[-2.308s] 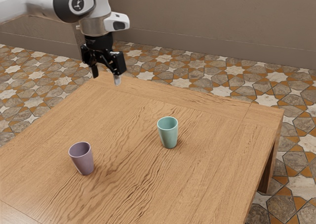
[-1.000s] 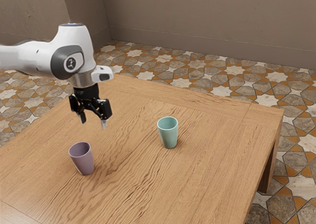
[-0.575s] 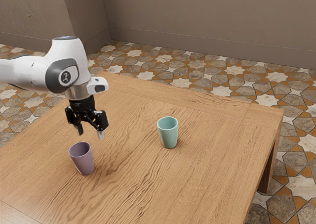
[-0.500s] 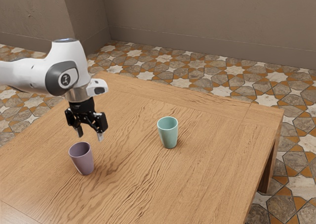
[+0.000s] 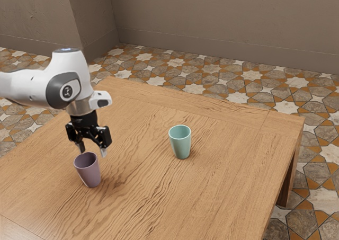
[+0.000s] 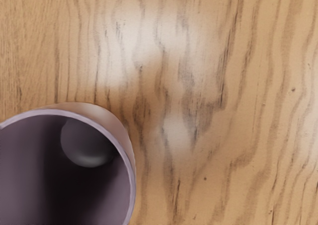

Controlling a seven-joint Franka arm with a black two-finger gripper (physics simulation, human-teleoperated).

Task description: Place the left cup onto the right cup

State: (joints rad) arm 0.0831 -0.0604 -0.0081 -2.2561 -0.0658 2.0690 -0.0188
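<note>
A purple cup (image 5: 88, 169) stands upright on the wooden table (image 5: 159, 187), toward the exterior view's left. A teal cup (image 5: 180, 141) stands upright near the table's middle, to the exterior view's right of the purple one. My gripper (image 5: 91, 151) hangs open just above the purple cup's rim, its fingers pointing down and holding nothing. In the wrist view the purple cup's open mouth (image 6: 59, 170) lies close under my hand, its rim and dark inside showing.
The table's far edge (image 5: 212, 105) and right-hand edge (image 5: 294, 144) drop to a patterned tile floor (image 5: 254, 86). Brown walls stand behind. Bare wood lies between the two cups.
My gripper has come down and toward the exterior view's left, from high over the table's far side to just above the purple cup. Both cups stand where they were.
</note>
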